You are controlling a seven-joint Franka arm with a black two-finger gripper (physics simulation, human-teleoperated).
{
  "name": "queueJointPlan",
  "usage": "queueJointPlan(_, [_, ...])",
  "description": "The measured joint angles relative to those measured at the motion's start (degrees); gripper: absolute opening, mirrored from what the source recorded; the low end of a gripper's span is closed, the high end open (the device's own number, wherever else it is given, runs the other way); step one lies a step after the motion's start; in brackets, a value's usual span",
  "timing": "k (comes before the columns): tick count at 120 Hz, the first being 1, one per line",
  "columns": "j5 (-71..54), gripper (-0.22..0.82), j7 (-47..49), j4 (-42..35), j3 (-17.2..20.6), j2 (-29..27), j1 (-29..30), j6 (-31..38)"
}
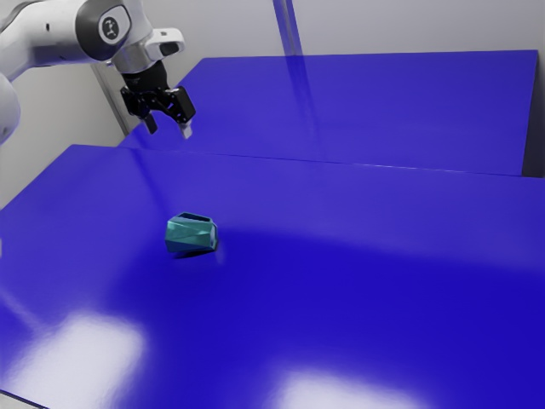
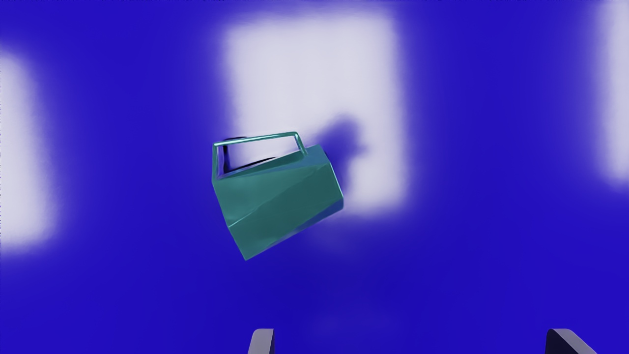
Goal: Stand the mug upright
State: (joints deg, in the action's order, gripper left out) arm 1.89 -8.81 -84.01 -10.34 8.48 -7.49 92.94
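The gripper (image 1: pixel 169 129) is in the air above the blue table (image 1: pixel 341 298), its two fingers spread wide apart with nothing held between them, and the white arm (image 1: pixel 57 32) carrying it comes in from the exterior view's upper left. Beyond the fingertips and well apart from them, the teal faceted mug (image 1: pixel 191 234) lies tipped on its side on the table, its squared handle (image 2: pixel 255 138) sticking out from the body. Farther out, a second blue surface (image 1: pixel 409 111) stretches behind the table, with a pale wall (image 1: pixel 409 25) at its back
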Motion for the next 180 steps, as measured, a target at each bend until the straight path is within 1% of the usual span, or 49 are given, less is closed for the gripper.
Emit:
queueJointPlan(16, [0.0, 0.6, 0.0, 0.0, -0.3, -0.5, 0.3, 0.2])
queueJointPlan(24, [0.0, 0.6, 0.0, -0.2, -1.1, -0.8, 0.0, 0.4])
queueJointPlan(36, [0.4, 0.6, 0.0, -5.6, -3.5, -3.6, -0.3, 1.7])
queueJointPlan(56, [2.9, 0.6, 0.0, -15.1, -9.5, -7.4, -0.3, 5.9])
queueJointPlan(69, [4.5, 0.6, 0.0, -19.8, -17.1, -9.4, -4.1, 9.4])
queueJointPlan(73, [5.0, 0.6, 0.0, -22.1, -19.0, -10.7, -5.0, 11.1])
queueJointPlan(80, [5.8, 0.61, -0.2, -26.3, -20.4, -13.6, -5.9, 14.7])
queueJointPlan(90, [7.3, 0.6, -0.6, -31.2, -21.0, -16.7, -8.9, 20.1])
queueJointPlan(104, [11.1, 0.6, -2.2, -36.8, -21.3, -19.4, -9.9, 26.8])
queueJointPlan(113, [12.6, 0.6, -3.6, -40.6, -21.4, -22.1, -9.3, 29.8])
queueJointPlan(123, [13.5, 0.6, -5.7, -44.7, -21.1, -24.5, -5.2, 32.0])
queueJointPlan(128, [13.7, 0.6, -6.9, -46.4, -20.2, -25.3, -2.4, 32.8])
queueJointPlan(134, [13.9, 0.6, -8.6, -47.9, -18.2, -25.7, 1.3, 33.6])
queueJointPlan(140, [14.1, 0.6, -10.4, -49.2, -15.2, -25.7, 5.1, 34.2])
queueJointPlan(147, [15.1, 0.6, -12.8, -50.2, -12.6, -24.8, 7.9, 35.2])
queueJointPlan(163, [22.3, 0.6, -20.6, -50.5, -10.5, -19.7, 10.5, 38.8])
queueJointPlan(172, [29.5, 0.6, -26.2, -49.7, -6.4, -16.1, 14.4, 41.4])
queueJointPlan(180, [38.5, 0.6, -32.1, -48.8, -4.7, -13.0, 16.1, 43.6])
